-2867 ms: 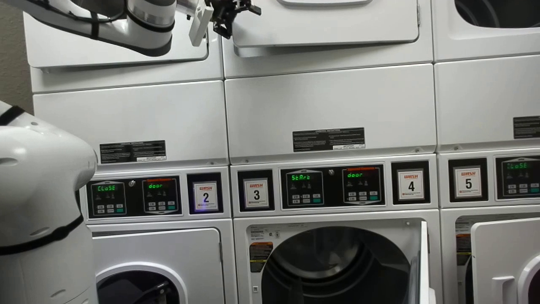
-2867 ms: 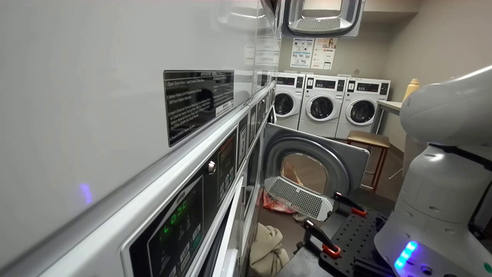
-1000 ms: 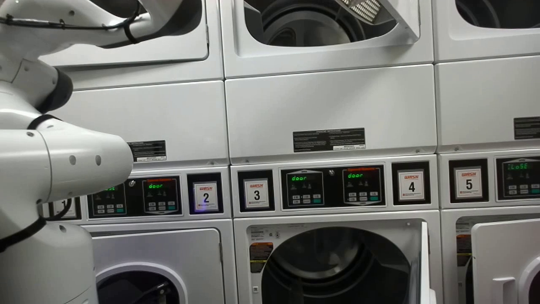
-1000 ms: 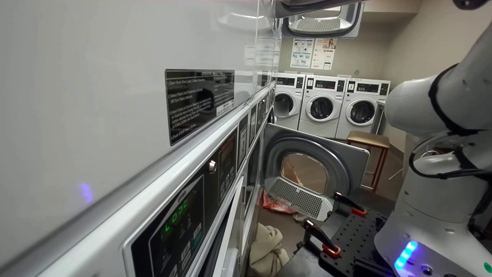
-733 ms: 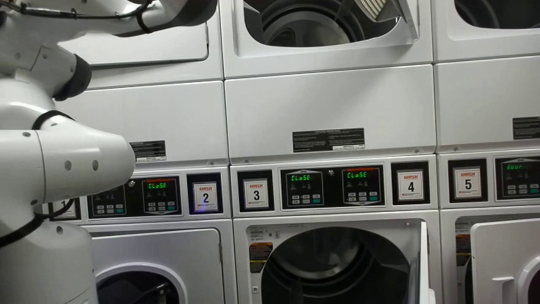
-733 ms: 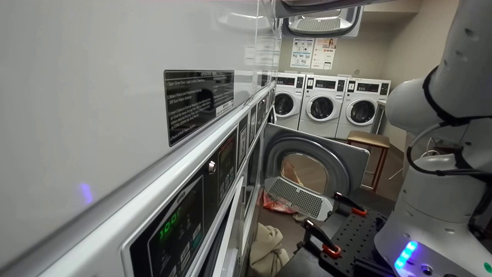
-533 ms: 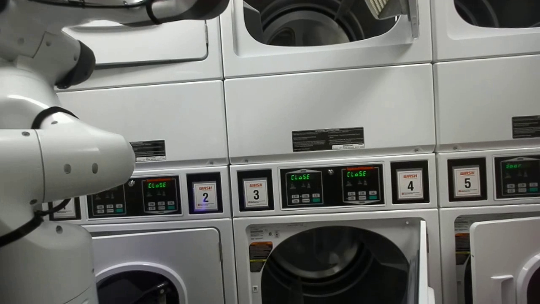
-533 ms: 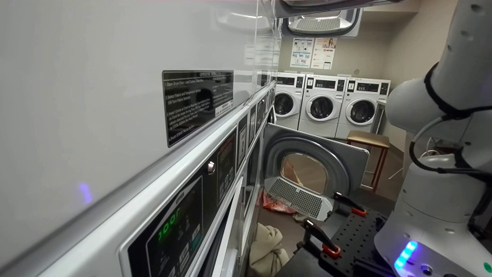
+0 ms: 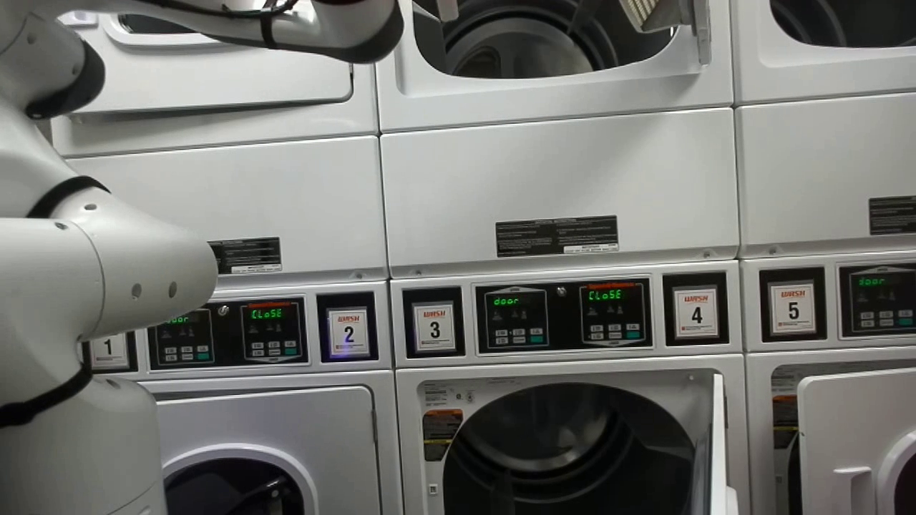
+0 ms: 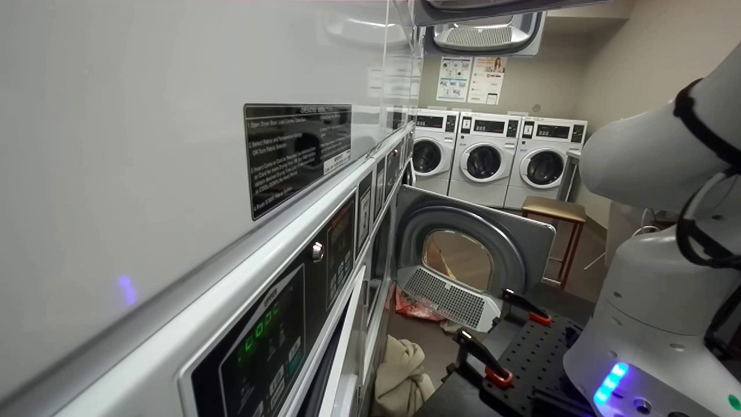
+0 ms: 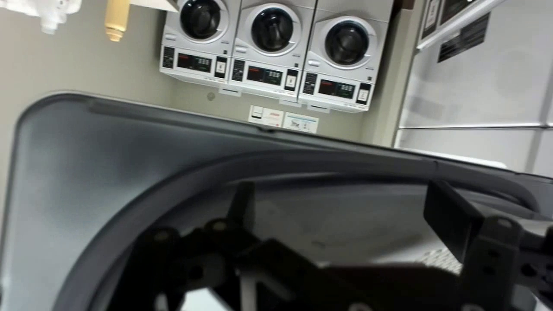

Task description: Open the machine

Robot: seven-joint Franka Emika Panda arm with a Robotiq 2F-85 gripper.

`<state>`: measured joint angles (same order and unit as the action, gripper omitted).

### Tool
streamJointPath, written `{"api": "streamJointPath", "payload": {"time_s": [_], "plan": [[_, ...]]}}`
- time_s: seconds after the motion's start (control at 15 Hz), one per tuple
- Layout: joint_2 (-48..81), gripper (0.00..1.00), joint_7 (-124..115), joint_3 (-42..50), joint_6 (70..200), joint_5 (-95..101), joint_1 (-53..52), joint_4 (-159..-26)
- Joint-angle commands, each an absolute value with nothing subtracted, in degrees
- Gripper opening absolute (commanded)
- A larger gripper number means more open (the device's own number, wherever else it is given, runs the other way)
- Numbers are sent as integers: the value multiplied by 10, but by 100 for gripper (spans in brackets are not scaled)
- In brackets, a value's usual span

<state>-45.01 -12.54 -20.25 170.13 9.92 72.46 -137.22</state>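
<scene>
I see open room past the long edge of the door (image 11: 138, 151), jutting outward from the machine (image 9: 554, 96); my end effector (image 11: 339, 196) gapes.

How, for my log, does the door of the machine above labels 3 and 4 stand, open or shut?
Open: in an exterior view the door is swung out to the right, with the drum showing.

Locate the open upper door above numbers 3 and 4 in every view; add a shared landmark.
In an exterior view: the door, top edge, right of centre, cut off.
In an exterior view: the door, top edge, right of centre, nearer than another open door.
In the wrist view: the door, across the lower part, behind the gripper.
Shared landmark: three washers, in an exterior view and, inverted, the wrist view.
</scene>
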Motion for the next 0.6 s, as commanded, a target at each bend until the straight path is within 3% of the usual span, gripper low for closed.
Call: {"api": "streamJointPath", "payload": {"time_s": [0.0,0.27,0.53], "plan": [[-431,100,-101,-184,1677,98,614,-1343],[-434,100,-96,-143,1649,105,502,-1341],[-435,100,-120,-112,1640,121,493,-1340]]}}
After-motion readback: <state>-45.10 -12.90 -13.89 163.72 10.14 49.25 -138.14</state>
